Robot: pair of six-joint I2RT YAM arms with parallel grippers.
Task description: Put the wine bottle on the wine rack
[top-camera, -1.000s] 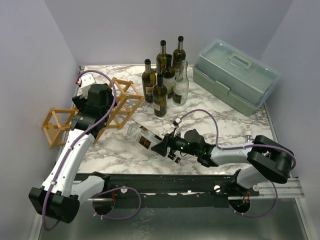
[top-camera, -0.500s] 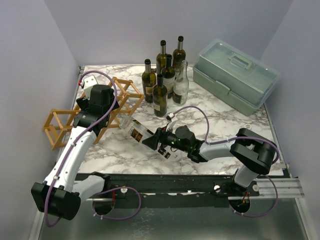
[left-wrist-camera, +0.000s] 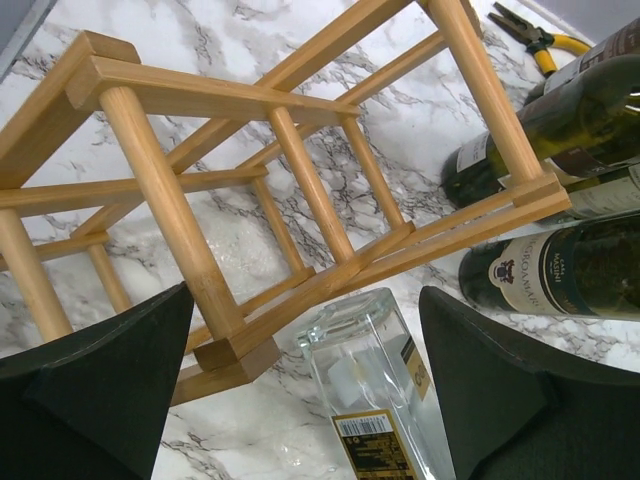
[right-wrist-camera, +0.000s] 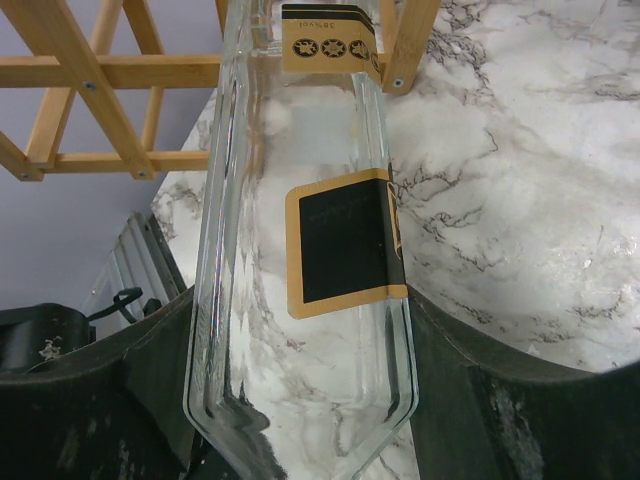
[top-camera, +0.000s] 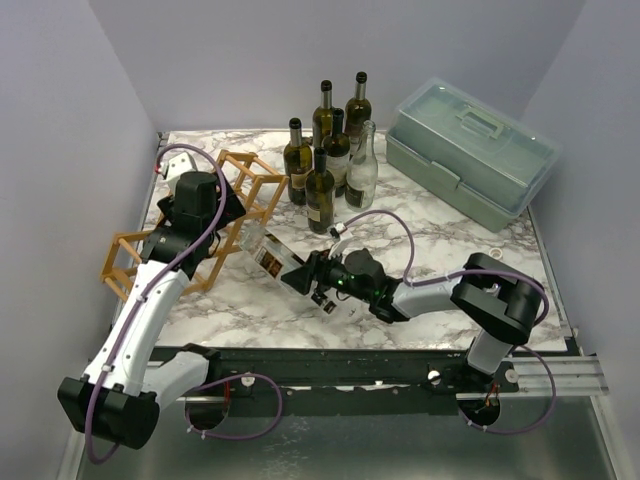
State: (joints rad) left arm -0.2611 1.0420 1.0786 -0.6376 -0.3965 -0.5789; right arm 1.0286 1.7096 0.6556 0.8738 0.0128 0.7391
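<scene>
The wine bottle (top-camera: 273, 258) is clear square glass with a black and gold label, lying nearly flat over the marble. My right gripper (top-camera: 312, 273) is shut on its shoulder end, with the fingers (right-wrist-camera: 470, 370) pressed to both sides of the wine bottle (right-wrist-camera: 300, 250). Its base (left-wrist-camera: 360, 340) points into the lower edge of the wine rack (left-wrist-camera: 300, 190). The wine rack (top-camera: 250, 185) is a light wooden lattice at the left, and it sits tilted. My left gripper (top-camera: 215, 210) hangs over the rack's near corner. Its jaws are open wide around that corner and the bottle base.
Several dark wine bottles (top-camera: 325, 150) and a clear one (top-camera: 362, 165) stand at the back middle. A pale green toolbox (top-camera: 470, 150) fills the back right. Pliers (left-wrist-camera: 530, 25) lie beyond the rack. A small white part (top-camera: 497, 257) lies at the right edge.
My right arm has pushed the bottle left toward the rack. The rack has swung and tilted, its left end shifting right. The left gripper moved slightly with it.
</scene>
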